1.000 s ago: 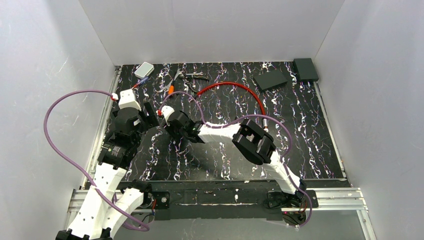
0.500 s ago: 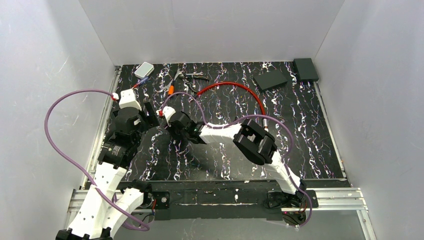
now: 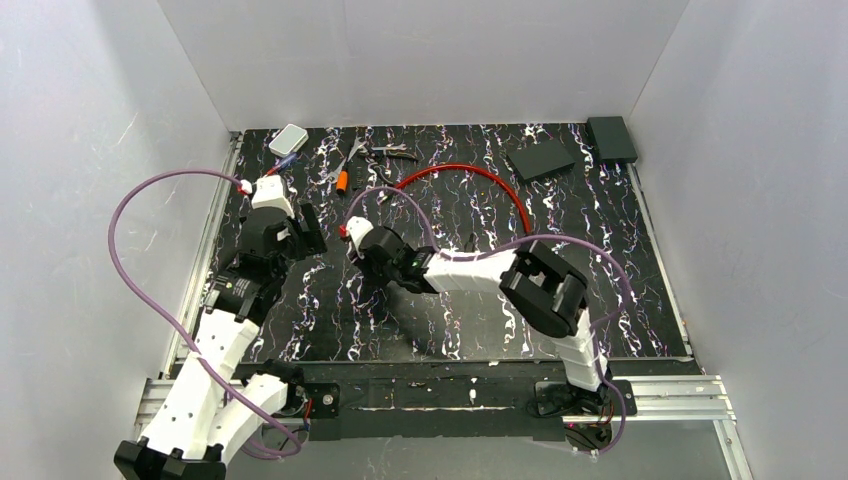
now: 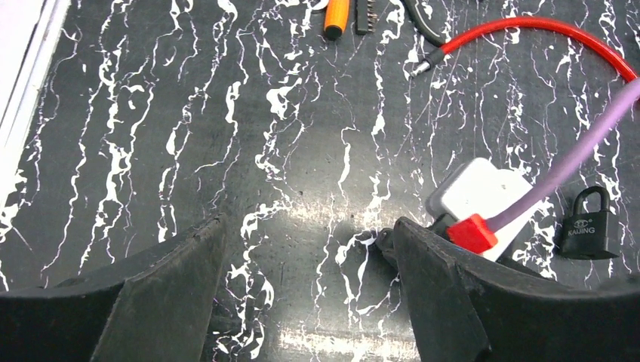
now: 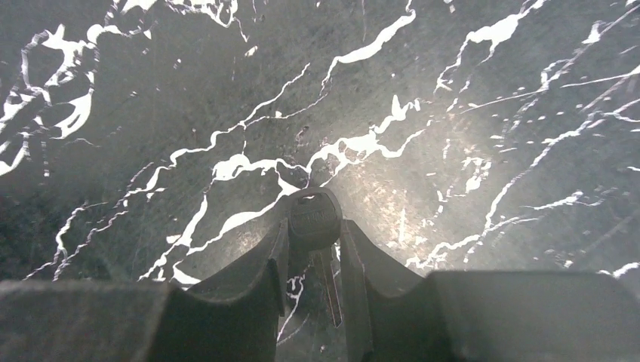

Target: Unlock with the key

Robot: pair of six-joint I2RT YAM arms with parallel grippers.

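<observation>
Here, the right gripper [image 5: 313, 230] pinches the key [image 5: 315, 215] by its round bow, jaws pressed against either side of it. The blade runs back between the fingers toward the wrist, not out past the tips. Whether the key is clear of the black marbled mat [image 4: 151, 113] cannot be told from the wrist view.

The left gripper [image 4: 308, 226] hangs over bare mat with its jaws spread wide and nothing between them. The black padlock [image 4: 585, 224] lies flat on the mat just beyond the right wrist, shackle toward the far side. It is near the key hand but apart from both grippers.

The step in hand looks like bringing key and lock together. To do it well, the left gripper would likely need to cross to the padlock and clamp its body so the keyway end stays open. A loose lock would probably slide when pushed. The key's grip looks unsuited to insertion as it stands, since the blade faces inward. Re-gripping it so the blade projects forward, then lining it up squarely with the keyway, seems wise. The purple cable [image 4: 573, 162] draped close to the lock could snag.

By count there is one key, one padlock and two grippers. Along the far edge lie one red cable [image 4: 543, 26], one orange-handled tool [image 4: 336, 13], two dark flat blocks [image 3: 541, 159] and one pale small box [image 3: 289, 139].
</observation>
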